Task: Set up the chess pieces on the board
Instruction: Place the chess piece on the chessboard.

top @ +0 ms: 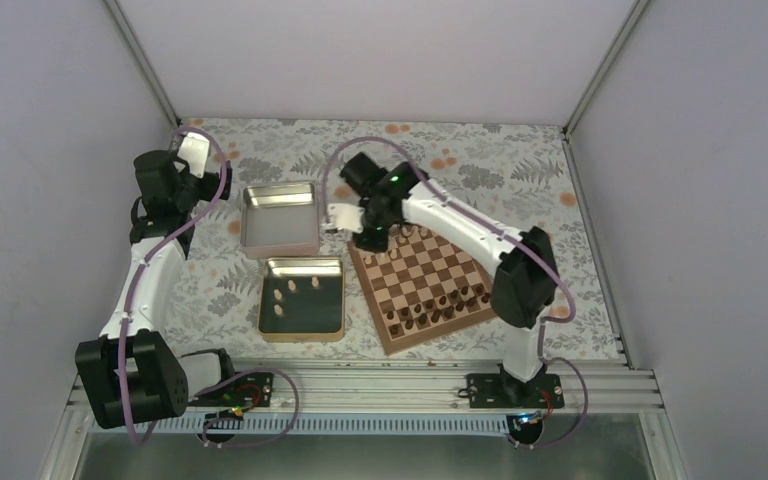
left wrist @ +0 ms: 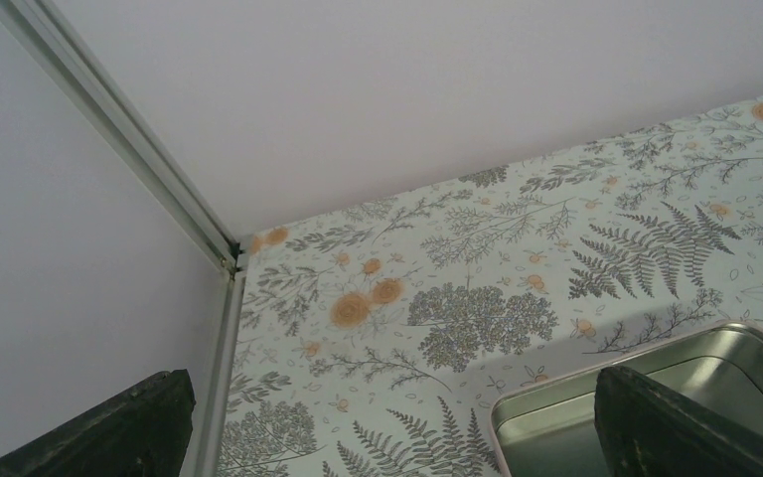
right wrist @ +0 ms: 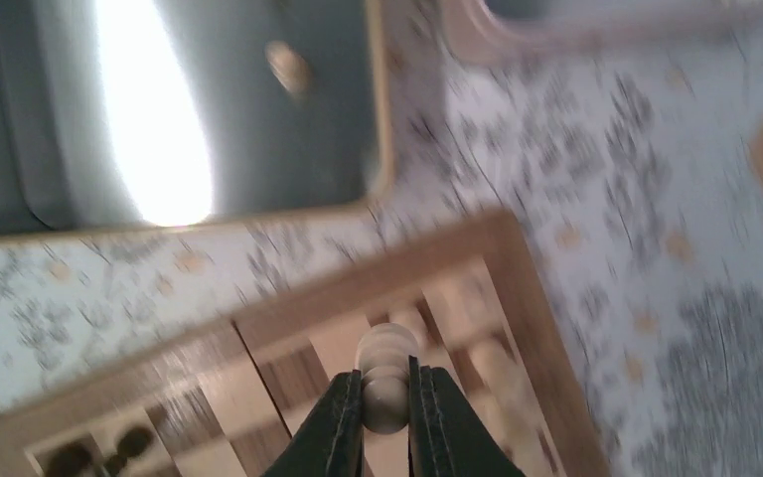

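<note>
The pale chess piece (right wrist: 387,346) you carry is pinched at its waist by the right gripper (right wrist: 385,390), above the board (top: 436,272) near its far-left corner. Lower it upright over the middle of one square and let the base touch. Then part the fingers only slightly, so it doesn't tip into its neighbours. More pale pieces wait in the near tin (top: 326,308). Your left gripper (left wrist: 387,442) hangs spread and empty beside the far tin (left wrist: 556,417).
</note>
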Available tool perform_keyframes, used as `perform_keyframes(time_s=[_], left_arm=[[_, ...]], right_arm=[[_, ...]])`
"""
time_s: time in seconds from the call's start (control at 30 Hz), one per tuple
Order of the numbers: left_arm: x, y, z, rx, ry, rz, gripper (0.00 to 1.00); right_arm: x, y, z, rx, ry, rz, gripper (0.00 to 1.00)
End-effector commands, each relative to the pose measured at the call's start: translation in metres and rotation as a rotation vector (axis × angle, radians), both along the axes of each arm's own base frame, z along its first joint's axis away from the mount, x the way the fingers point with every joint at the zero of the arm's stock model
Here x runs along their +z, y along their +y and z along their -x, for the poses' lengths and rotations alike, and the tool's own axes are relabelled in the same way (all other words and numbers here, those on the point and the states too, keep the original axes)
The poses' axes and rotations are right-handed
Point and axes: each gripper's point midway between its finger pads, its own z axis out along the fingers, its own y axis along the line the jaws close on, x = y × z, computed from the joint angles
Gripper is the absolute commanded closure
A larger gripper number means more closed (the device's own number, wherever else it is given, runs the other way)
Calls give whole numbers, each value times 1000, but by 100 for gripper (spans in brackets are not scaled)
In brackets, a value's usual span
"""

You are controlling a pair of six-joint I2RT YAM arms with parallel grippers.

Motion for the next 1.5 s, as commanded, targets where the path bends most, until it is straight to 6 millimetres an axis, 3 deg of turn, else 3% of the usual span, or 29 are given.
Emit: perform_keyframes(time_s=[0.0, 0.2, 0.37, 0.83, 1.47], left_arm=[[9, 0, 1, -8, -31, -4, 0], [9, 0, 0, -10, -30, -2, 0], [8, 0, 0, -9, -26, -1, 0], [6, 1, -1, -6, -24, -3, 0], [7, 0, 0, -9, -25, -1, 0]], right_arm=[[-8, -52, -18, -112, 22, 48, 95], [-29, -103, -34, -216, 58, 74, 94], [-48, -122, -43, -259, 75, 89, 94], [-76, -125, -65, -293, 83, 109, 94], [-82, -130, -67, -301, 103, 120, 91]])
